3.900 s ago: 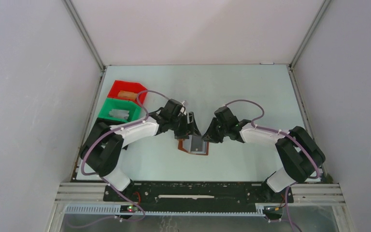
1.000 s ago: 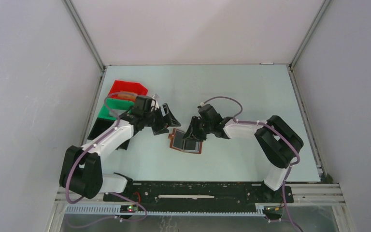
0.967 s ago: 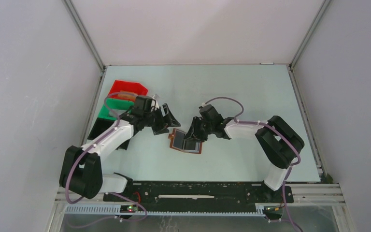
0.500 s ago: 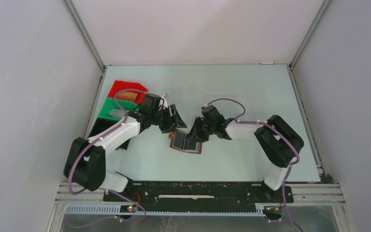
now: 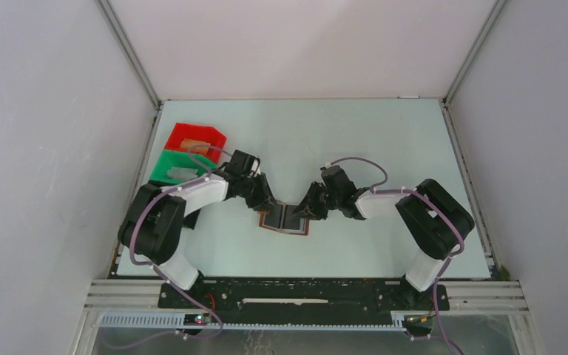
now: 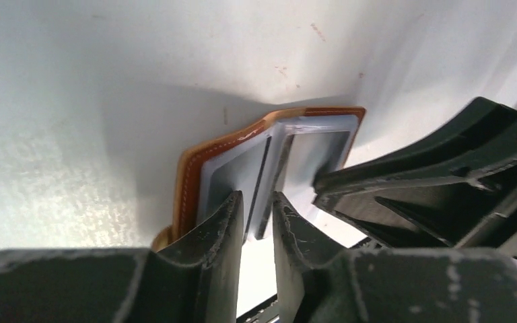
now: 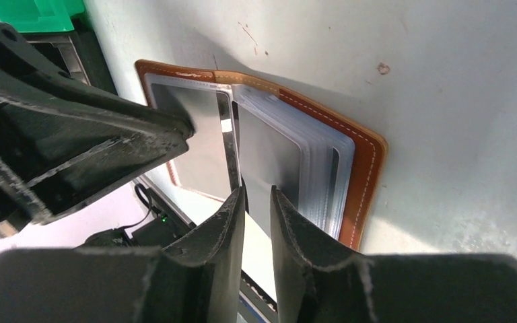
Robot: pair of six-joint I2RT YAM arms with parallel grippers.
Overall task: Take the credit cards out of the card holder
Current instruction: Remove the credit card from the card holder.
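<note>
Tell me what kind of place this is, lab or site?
Likely a lab robot test cell, not a workplace: white walls box in a pale table, the left arm and right arm are mounted on a black bar at its near edge, and a red bin and green bin sit at the left.

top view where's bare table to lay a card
Crowded: the centre, where left hand and right hand meet the card holder, and the red bin and green bin at left. Free: the far half of the table beyond them, and the right side past the right arm.
</note>
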